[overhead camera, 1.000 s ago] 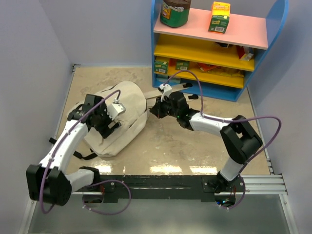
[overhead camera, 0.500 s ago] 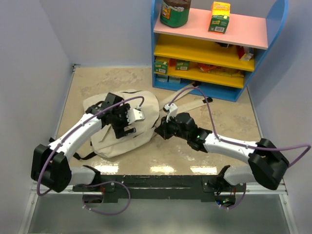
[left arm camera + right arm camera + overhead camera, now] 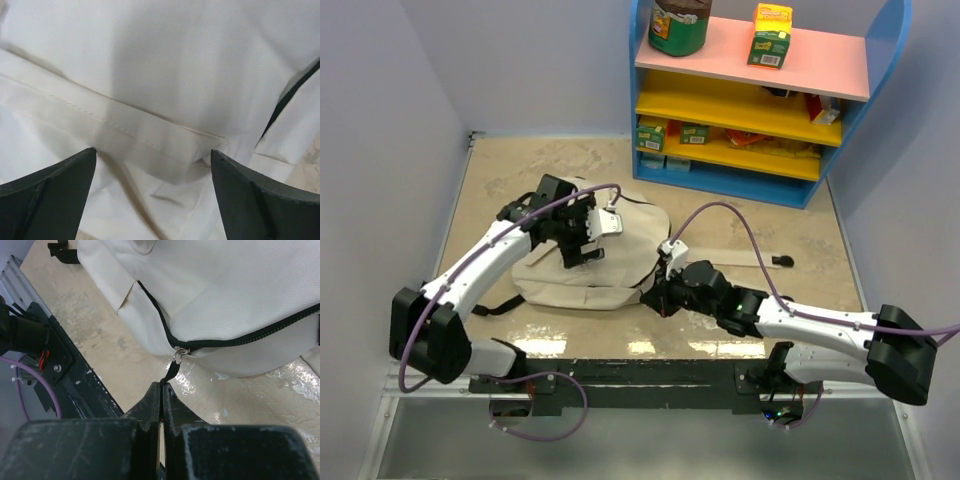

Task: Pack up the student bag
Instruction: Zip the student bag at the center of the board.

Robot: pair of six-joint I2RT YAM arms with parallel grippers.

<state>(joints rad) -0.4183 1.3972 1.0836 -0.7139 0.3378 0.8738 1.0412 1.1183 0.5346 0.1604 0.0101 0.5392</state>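
Observation:
The student bag [image 3: 585, 275] is a beige canvas backpack lying flat on the table left of centre. My left gripper [image 3: 578, 252] hovers over its top, open and empty; its wrist view shows only beige canvas [image 3: 175, 65] between the spread fingers [image 3: 152, 152]. My right gripper [image 3: 655, 295] is at the bag's near right corner, shut on the black zipper pull [image 3: 172, 371]. The pull hangs from a metal ring at the end of the black zipper line [image 3: 240, 337] on the bag [image 3: 225, 285]. The zipper looks open behind the pull.
A blue shelf unit [image 3: 760, 100] with boxes stands at the back right, with a green jar [image 3: 678, 25] and a yellow carton [image 3: 771, 35] on top. A bag strap with a black buckle [image 3: 782, 261] lies to the right. The black rail [image 3: 650, 375] runs along the near edge.
My right gripper has drawn the zipper pull round the bag toward the near edge, its arm stretching low. The bag slid right and flattened. My left gripper moved right over it.

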